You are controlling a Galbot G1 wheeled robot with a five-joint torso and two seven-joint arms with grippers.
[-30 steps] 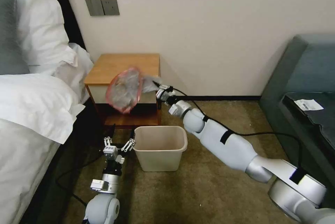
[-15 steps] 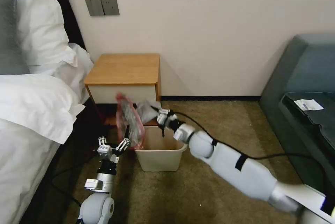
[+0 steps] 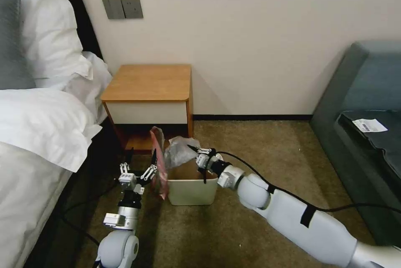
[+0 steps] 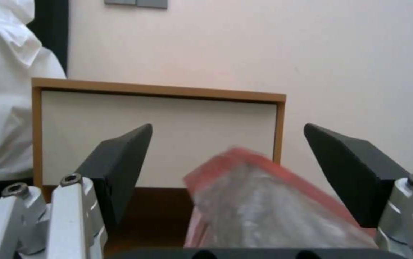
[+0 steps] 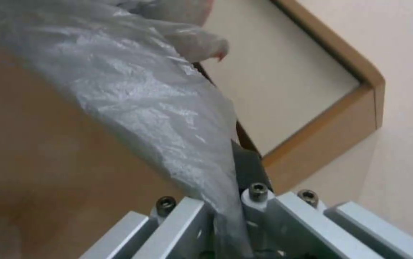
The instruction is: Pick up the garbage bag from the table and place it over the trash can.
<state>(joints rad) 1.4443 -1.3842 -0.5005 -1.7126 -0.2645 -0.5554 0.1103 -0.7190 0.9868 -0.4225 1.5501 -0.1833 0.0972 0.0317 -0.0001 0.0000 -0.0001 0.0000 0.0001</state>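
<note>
Pinched by right gripper (image 3: 193,150), garbage bag (image 3: 169,155) stretches sideways, rim to the left.

Garbage bag (image 3: 161,163) between open left end effector (image 3: 137,172) and trash can (image 3: 192,188).

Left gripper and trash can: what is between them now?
In the head view, the pink-red rim of the garbage bag hangs between the open left gripper and the trash can; the right gripper holds the bag's other end.
</note>
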